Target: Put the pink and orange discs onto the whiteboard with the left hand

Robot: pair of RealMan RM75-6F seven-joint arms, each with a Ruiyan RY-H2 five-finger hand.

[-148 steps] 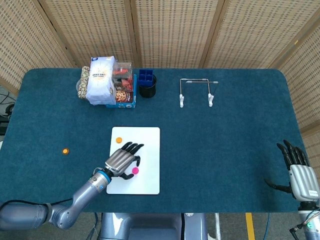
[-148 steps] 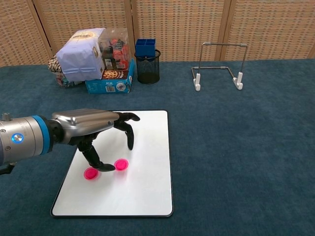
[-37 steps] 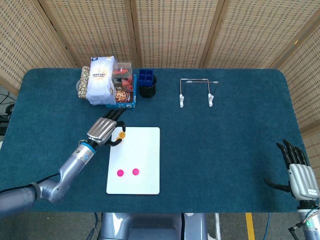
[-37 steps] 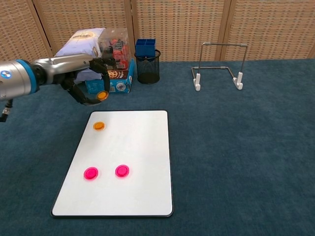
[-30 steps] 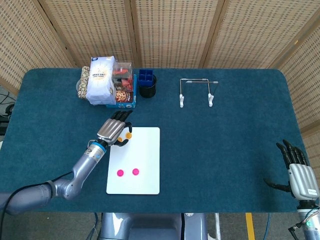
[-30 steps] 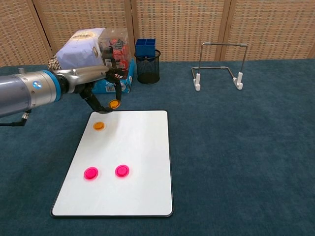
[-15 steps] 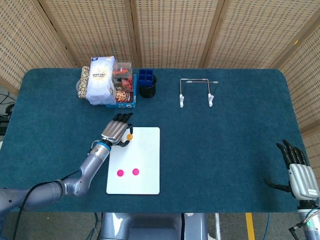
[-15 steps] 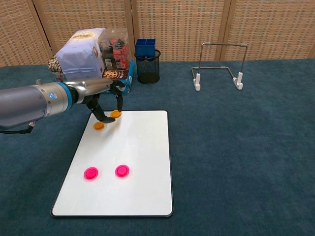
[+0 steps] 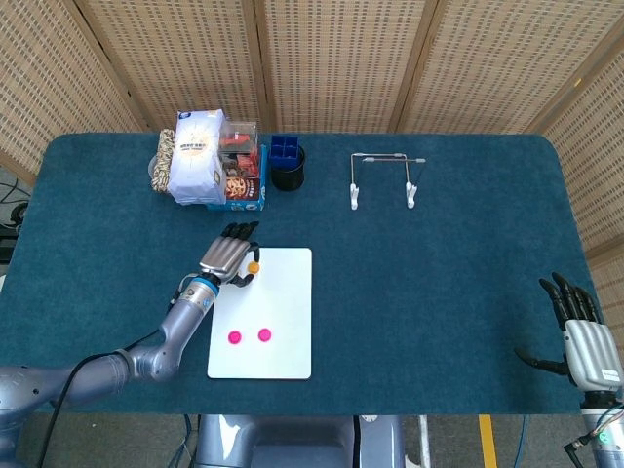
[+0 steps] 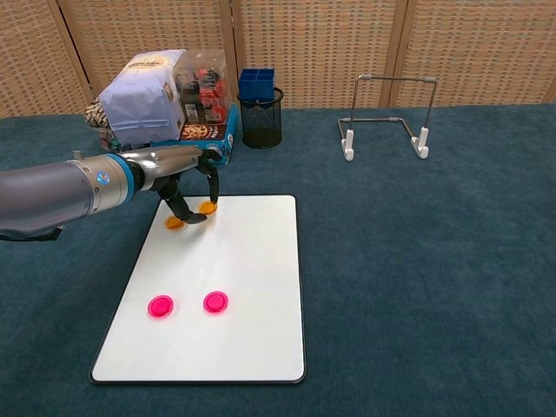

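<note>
My left hand (image 10: 185,176) reaches over the top left corner of the whiteboard (image 10: 252,278) and pinches an orange disc (image 10: 208,207) between thumb and a finger, low against the board's surface. A second orange disc (image 10: 174,223) lies on the board just beside it, partly hidden by the thumb. Two pink discs (image 10: 160,306) (image 10: 215,301) lie side by side on the board's lower half. In the head view the left hand (image 9: 226,260) holds the orange disc (image 9: 253,265) at the whiteboard's (image 9: 288,302) top edge. My right hand (image 9: 582,336) rests open at the table's right edge.
Snack boxes and a white bag (image 10: 148,95) are stacked at the back left, close behind my left hand. A black mesh pen holder (image 10: 261,113) stands next to them. A wire stand (image 10: 387,122) sits at the back, right of centre.
My left hand has picked up the orange disc from the cloth left of the board and brought it to the board's top left corner. The right hand has stayed still.
</note>
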